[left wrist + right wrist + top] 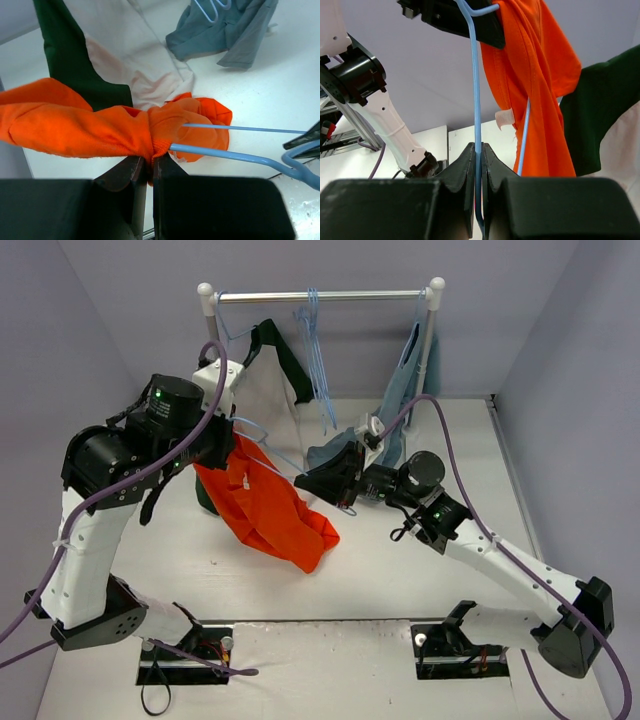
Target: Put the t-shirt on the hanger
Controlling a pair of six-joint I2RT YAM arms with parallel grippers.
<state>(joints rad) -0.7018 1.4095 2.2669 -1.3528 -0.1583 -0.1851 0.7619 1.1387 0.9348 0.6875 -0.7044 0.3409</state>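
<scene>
The orange t-shirt [268, 508] hangs bunched from my left gripper [228, 447], its lower end resting on the table. In the left wrist view my left gripper [150, 161] is shut on a fold of the t-shirt [75, 125], and the pale-blue hanger [235, 157] runs into the fabric there. My right gripper [312, 480] is shut on the hanger [275, 452] near one of its lower corners. In the right wrist view the hanger wire [475, 90] sits pinched in my right gripper [478, 151], with the t-shirt [535, 75] hanging over its far end.
A clothes rack [320, 297] stands at the back with spare blue hangers [315, 350], a dark green-and-white garment [275, 360] and a grey-blue garment [405, 390] whose lower end lies on the table. Walls close in on both sides.
</scene>
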